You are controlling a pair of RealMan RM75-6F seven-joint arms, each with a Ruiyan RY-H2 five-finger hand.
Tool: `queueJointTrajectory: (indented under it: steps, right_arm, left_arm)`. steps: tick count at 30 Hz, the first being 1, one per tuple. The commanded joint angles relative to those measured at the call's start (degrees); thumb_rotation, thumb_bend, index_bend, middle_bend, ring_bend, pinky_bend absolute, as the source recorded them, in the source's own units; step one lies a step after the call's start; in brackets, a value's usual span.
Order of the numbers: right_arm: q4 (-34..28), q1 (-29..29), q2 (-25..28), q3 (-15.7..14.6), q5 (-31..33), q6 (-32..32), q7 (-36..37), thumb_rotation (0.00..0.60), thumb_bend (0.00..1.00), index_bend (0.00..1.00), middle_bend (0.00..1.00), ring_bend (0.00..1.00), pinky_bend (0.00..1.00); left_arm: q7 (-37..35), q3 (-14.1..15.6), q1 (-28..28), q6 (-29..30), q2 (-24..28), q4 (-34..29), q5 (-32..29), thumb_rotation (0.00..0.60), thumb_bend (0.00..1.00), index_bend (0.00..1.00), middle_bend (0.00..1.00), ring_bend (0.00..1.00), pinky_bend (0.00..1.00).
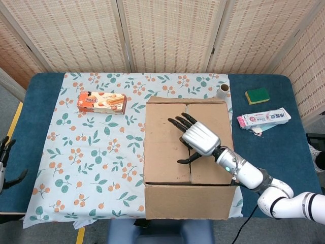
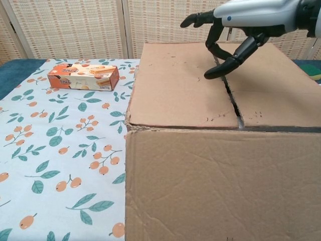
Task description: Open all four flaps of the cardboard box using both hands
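Note:
The brown cardboard box (image 1: 165, 152) (image 2: 180, 95) stands on the table with its two top flaps lying flat and closed, a narrow seam (image 2: 228, 90) running between them. My right hand (image 1: 195, 138) (image 2: 241, 25) hovers just above the seam near the middle of the lid, fingers spread and curved downward, thumb tip close to the gap, holding nothing. My left hand (image 1: 4, 161) shows only at the far left edge of the head view, low beside the table, fingers apart and empty.
An orange snack box (image 1: 101, 102) (image 2: 83, 76) lies on the leaf-print cloth (image 1: 91, 152) left of the box. Behind the box stands a small cardboard tube (image 1: 222, 91). A green sponge (image 1: 257, 95) and a toothpaste carton (image 1: 264, 118) lie at the right.

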Motion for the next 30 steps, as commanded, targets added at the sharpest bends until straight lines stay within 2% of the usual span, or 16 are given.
queueJointTrajectory:
  steps: [1, 4, 9, 16, 30]
  right_arm:
    - [0.83, 0.68, -0.89, -0.45, 1.03, -0.89, -1.32, 0.216, 0.2, 0.75, 0.01, 0.0, 0.0]
    - [1.33, 1.27, -1.5, -1.18, 2.41, -1.99, -2.85, 0.199, 0.2, 0.72, 0.0, 0.0, 0.0]
    - [1.93, 1.69, -2.33, -1.98, 3.13, -1.91, -4.63, 0.188, 0.2, 0.6, 0.0, 0.0, 0.0]
    - [1.81, 2.13, -2.26, -2.89, 3.35, -2.39, -5.19, 0.186, 0.2, 0.5, 0.0, 0.0, 0.0]
    - [0.43, 1.81, 0.7, -4.87, 4.55, -2.98, -5.59, 0.176, 0.2, 0.56, 0.0, 0.0, 0.0]
  left_arm:
    - [-0.47, -0.09, 0.09, 0.29, -0.06, 0.24, 0.08, 0.6, 0.34, 0.0, 0.03, 0.0, 0.0]
    - [-0.87, -0.19, 0.21, 0.61, -0.07, 0.44, 0.1, 0.6, 0.34, 0.0, 0.03, 0.0, 0.0]
    - [-1.2, -0.29, 0.36, 0.87, -0.13, 0.64, 0.05, 0.6, 0.33, 0.0, 0.03, 0.0, 0.0]
    - [-1.04, -0.29, 0.33, 0.74, -0.21, 0.78, 0.04, 0.6, 0.34, 0.0, 0.03, 0.0, 0.0]
    - [0.43, -0.43, 0.29, 1.36, -0.91, 1.07, 0.34, 0.6, 0.34, 0.0, 0.03, 0.0, 0.0]
